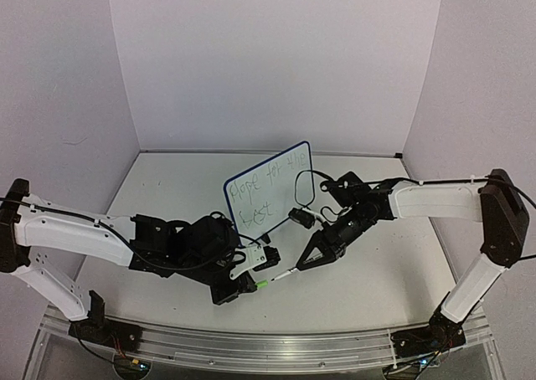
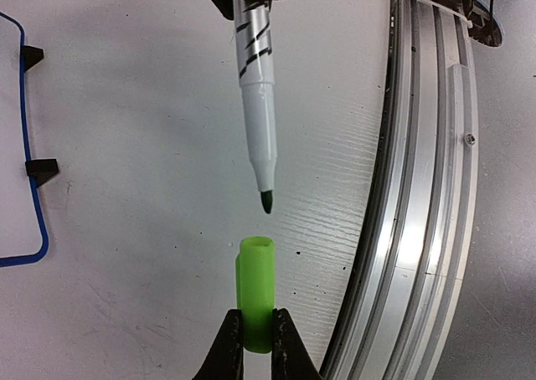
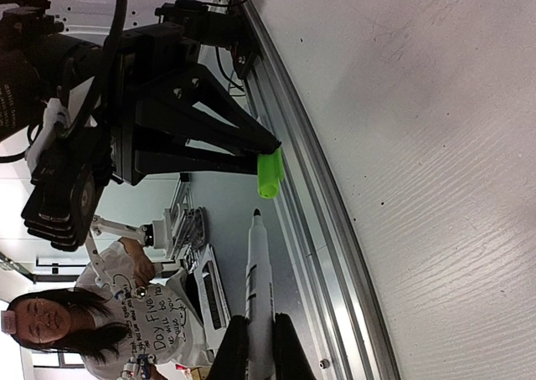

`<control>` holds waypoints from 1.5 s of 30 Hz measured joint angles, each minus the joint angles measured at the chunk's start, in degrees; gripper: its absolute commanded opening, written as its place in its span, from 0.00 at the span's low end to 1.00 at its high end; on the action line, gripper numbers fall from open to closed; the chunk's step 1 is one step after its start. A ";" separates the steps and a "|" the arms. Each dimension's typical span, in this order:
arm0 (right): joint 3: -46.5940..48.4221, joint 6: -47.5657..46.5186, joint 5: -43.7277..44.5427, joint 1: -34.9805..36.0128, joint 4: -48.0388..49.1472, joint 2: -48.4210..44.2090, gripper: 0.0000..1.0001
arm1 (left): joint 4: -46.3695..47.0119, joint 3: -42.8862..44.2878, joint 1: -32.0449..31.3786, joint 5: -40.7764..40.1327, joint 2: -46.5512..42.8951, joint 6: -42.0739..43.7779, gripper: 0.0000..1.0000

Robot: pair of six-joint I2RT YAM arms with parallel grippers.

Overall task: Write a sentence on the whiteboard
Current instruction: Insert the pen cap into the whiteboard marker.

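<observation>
The whiteboard [image 1: 268,187], blue-rimmed, stands at mid-table with handwritten words on it; its rim [image 2: 33,204] shows at the left of the left wrist view. My left gripper [image 2: 256,334] is shut on a green marker cap [image 2: 256,288], open end up. My right gripper [image 3: 258,346] is shut on a white marker [image 3: 258,288]. The marker's dark tip [image 2: 266,201] hangs a short gap from the cap's mouth, roughly in line with it. From above, the marker [image 1: 285,274] and the green cap [image 1: 262,283] sit between the two grippers, in front of the board.
An aluminium rail [image 1: 251,342] runs along the table's near edge, close beside the cap [image 2: 419,229]. Both arm bases sit on it. White walls close in the back and sides. A person [image 3: 75,321] shows beyond the rail in the right wrist view.
</observation>
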 measured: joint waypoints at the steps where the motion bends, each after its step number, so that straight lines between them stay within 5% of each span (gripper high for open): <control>1: 0.18 -0.01 0.09 0.01 -0.04 0.10 0.00 | 0.00 0.01 0.00 0.01 0.00 0.01 0.00; 45: 2.95 -0.67 -0.23 1.68 -0.16 3.72 0.00 | 0.90 0.01 0.00 0.20 -0.03 -0.01 0.00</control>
